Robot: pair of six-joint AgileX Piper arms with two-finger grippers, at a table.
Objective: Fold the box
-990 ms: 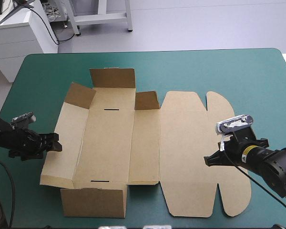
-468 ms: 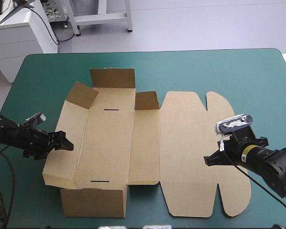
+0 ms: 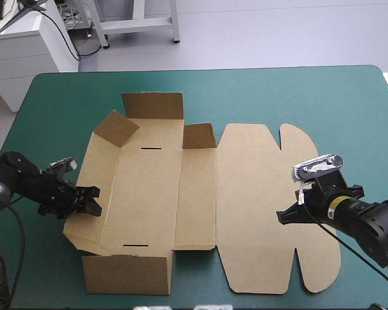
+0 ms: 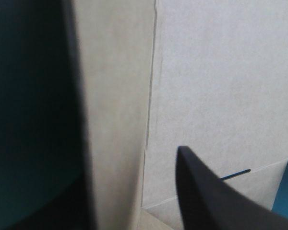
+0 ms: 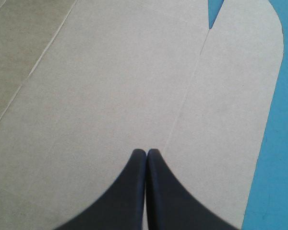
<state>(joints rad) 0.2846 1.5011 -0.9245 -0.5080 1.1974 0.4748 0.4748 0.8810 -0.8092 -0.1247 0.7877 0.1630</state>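
The left claw (image 3: 95, 201) stands open, its black fingers (image 4: 216, 203) apart on either side of the box's (image 3: 149, 194) left wall (image 3: 94, 165), which tilts up off the desk (image 3: 278, 90). The right claw (image 5: 146, 152) is closed to a point with nothing in it and hovers over the flat lid (image 3: 252, 194) near its rounded flap (image 5: 245, 72). The brown box lies mid-desk, with its far wall raised.

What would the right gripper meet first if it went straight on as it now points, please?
Most likely the box, its flat lid panel right ahead of the right gripper; the gap is unclear.
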